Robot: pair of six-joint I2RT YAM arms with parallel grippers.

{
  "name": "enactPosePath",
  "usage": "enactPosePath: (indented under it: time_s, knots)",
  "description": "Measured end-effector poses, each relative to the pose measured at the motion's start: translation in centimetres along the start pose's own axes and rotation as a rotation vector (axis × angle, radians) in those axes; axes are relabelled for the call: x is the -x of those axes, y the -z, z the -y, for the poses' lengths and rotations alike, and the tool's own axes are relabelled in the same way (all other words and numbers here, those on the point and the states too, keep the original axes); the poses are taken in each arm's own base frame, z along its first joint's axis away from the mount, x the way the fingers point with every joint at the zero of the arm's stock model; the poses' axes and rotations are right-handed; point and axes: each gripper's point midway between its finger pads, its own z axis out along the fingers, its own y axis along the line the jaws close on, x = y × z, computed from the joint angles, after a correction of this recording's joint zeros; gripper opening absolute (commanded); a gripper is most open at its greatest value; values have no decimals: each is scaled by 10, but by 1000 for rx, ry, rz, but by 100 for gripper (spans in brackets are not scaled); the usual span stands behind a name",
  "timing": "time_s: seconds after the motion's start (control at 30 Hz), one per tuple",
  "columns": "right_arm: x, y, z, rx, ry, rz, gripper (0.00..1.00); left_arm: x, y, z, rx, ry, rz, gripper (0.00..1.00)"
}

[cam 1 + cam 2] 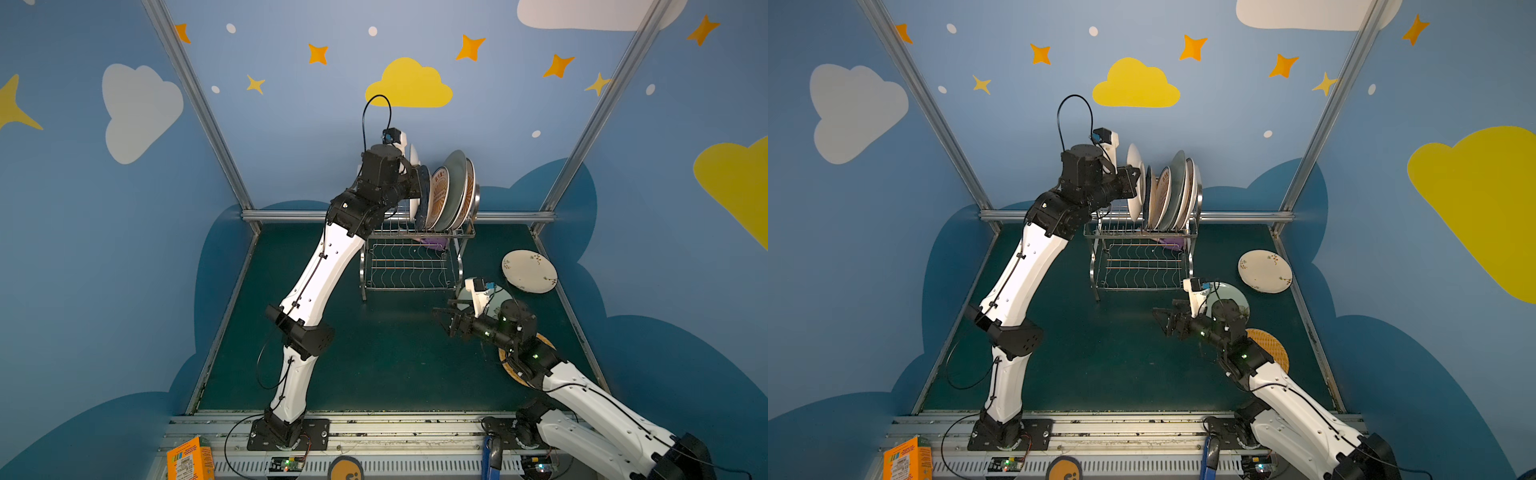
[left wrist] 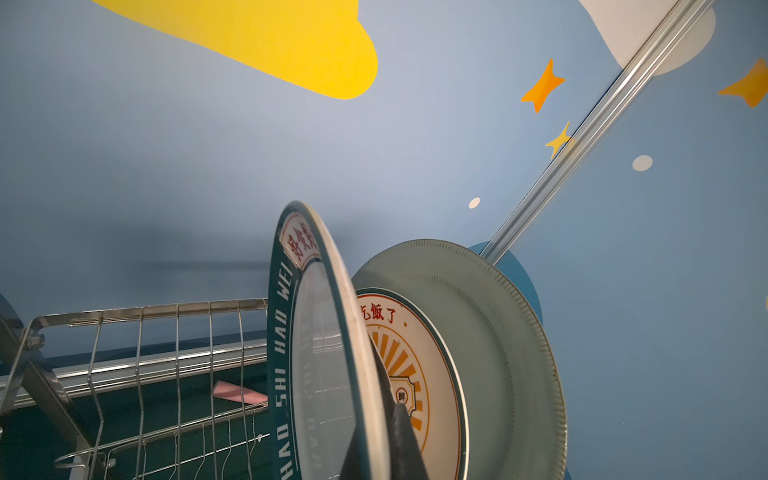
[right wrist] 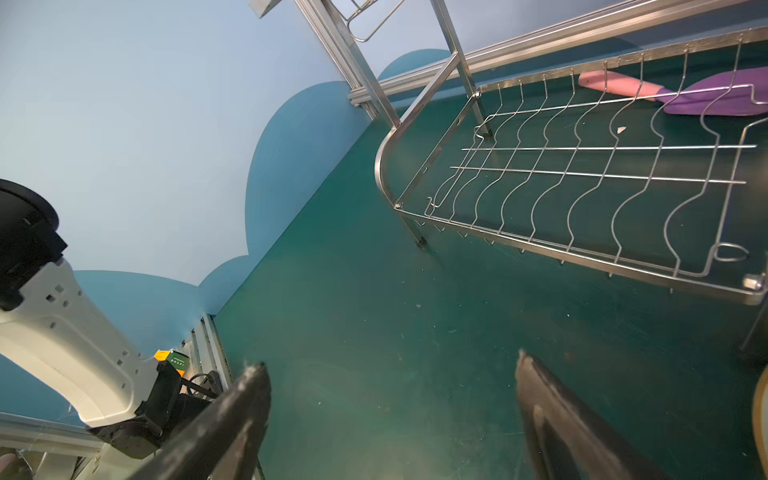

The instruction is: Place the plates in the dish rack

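Gripping lettered plate (image 2: 283,332) between left fingers (image 2: 405,444).

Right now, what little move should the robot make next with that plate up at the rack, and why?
Probably ease the lettered plate straight down into the upper tier of the rack. The left pincer is shut on its rim, holding it upright beside the racked plates, and it does not look seated yet.
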Motion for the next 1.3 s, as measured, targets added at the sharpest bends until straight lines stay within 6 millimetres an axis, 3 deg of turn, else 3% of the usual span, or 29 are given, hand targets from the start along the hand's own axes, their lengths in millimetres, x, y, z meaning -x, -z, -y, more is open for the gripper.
enactPosePath:
  time_s: [0.27, 0.6, 1.3]
  knots:
    - [0, 0, 0, 0, 1, 0, 90, -5, -4, -2, 6, -1, -11, 4]
    - [0, -1, -1, 1, 0, -2, 90, -28, -26, -16, 52, -6, -57, 4]
    - [-4, -4, 1, -3, -3, -19, 90, -27, -27, -21, 70, -21, -51, 4]
